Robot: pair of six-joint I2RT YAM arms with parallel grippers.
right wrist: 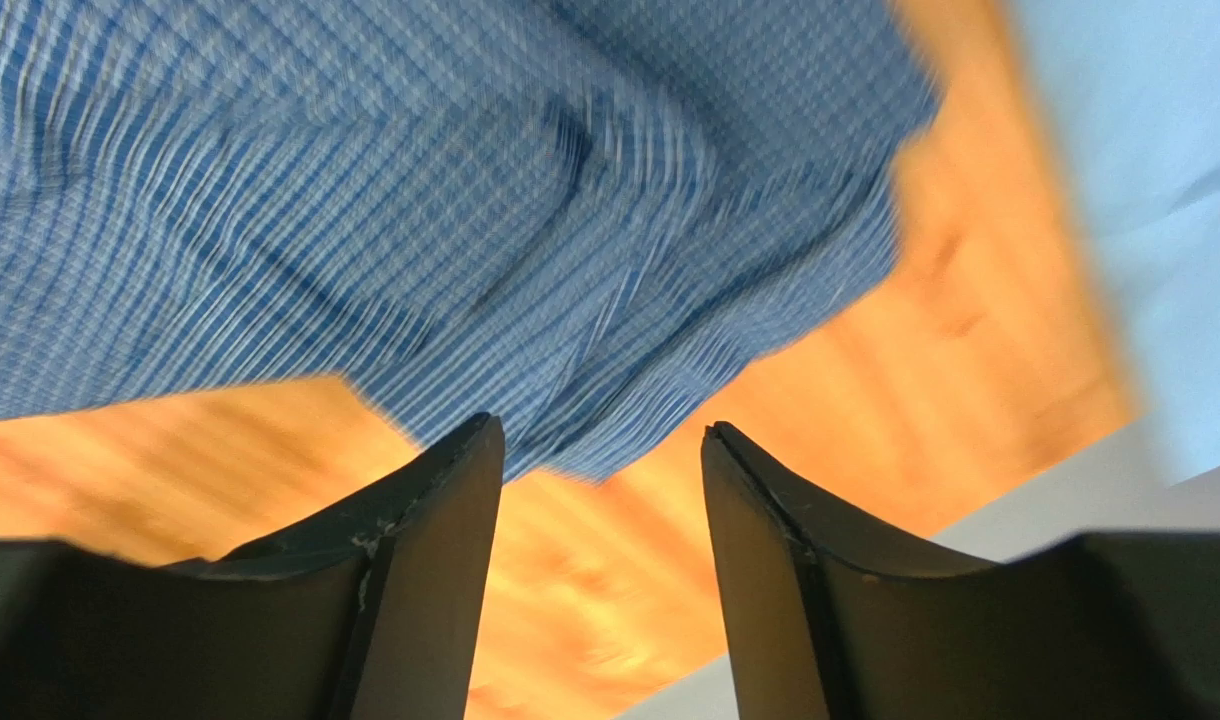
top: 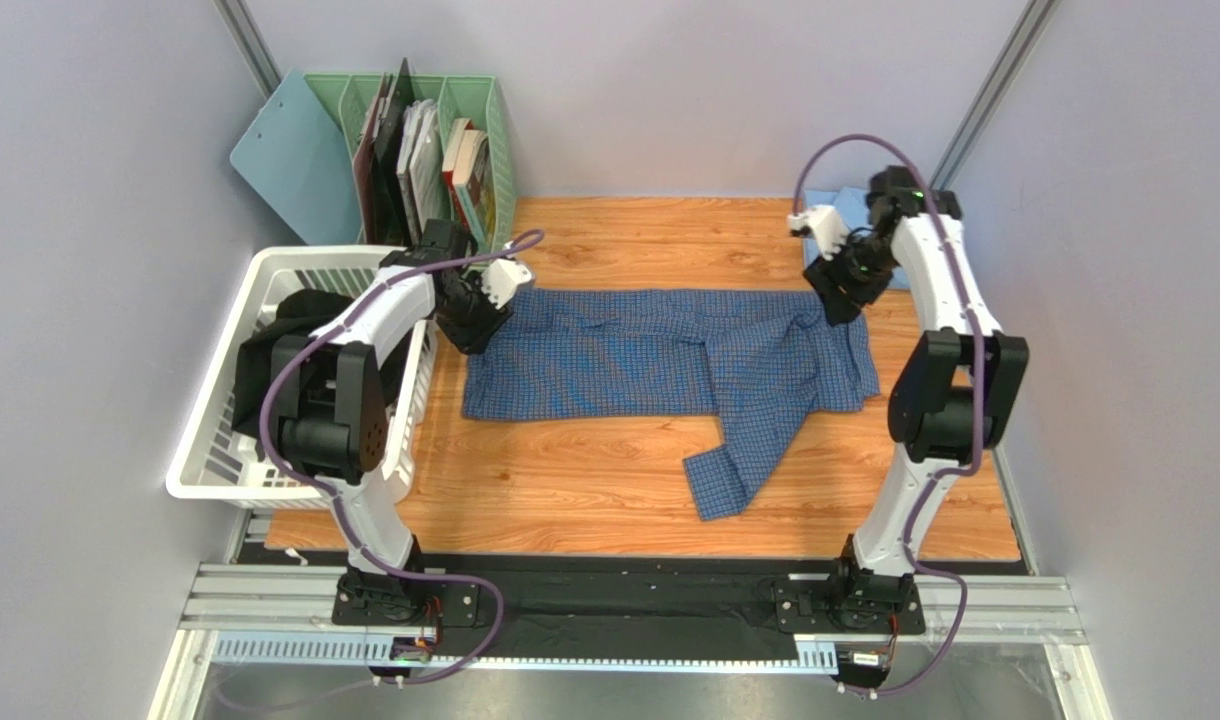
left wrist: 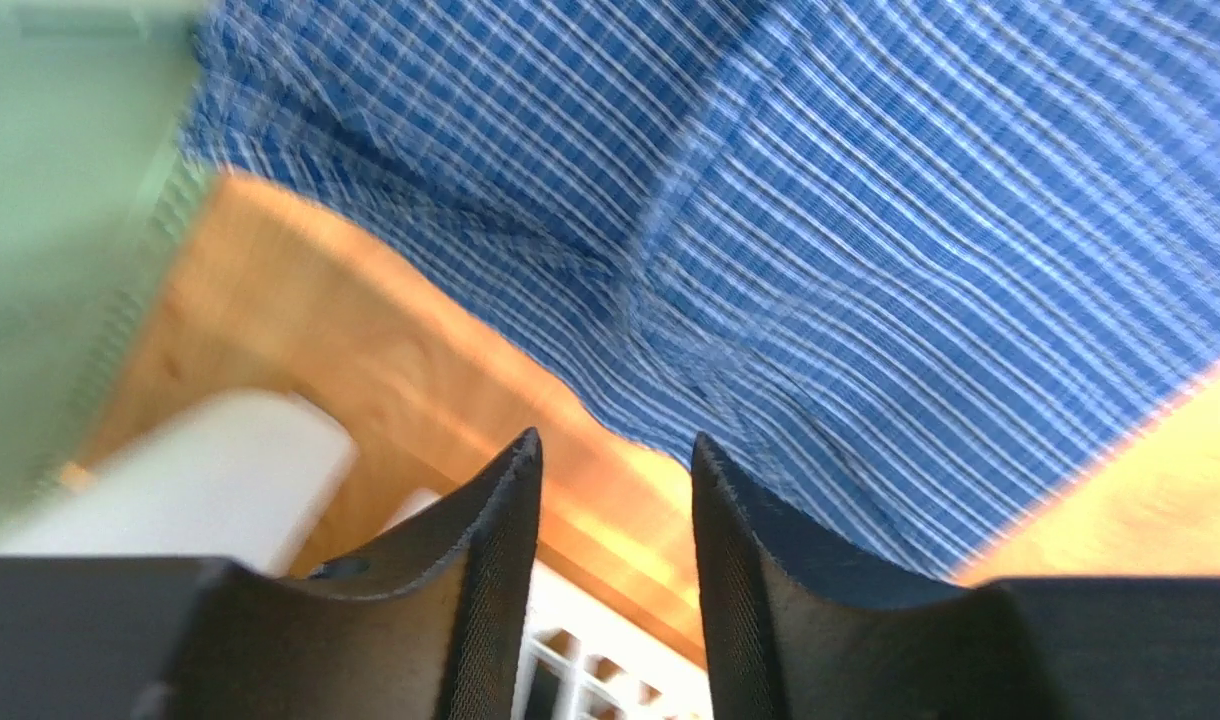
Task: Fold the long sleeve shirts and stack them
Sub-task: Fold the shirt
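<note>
I see the checked shirt point(top: 661, 353) as mid-blue, fine dark check, thin pale lines. The plain shirt point(right wrist: 1172, 180) is pale sky-blue, no pattern. Table point(top: 601, 488) orange-brown wood grain. Basket point(top: 208, 428) white. File rack point(top: 474, 98) mint green. Left gripper point(left wrist: 616, 443) and right gripper point(right wrist: 601, 428) black, faintly textured.

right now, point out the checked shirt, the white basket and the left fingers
checked shirt point(top: 616, 360): top view, middle of its body
white basket point(top: 208, 435): top view, its left wall
left fingers point(left wrist: 489, 585): left wrist view, one finger's pad
</note>
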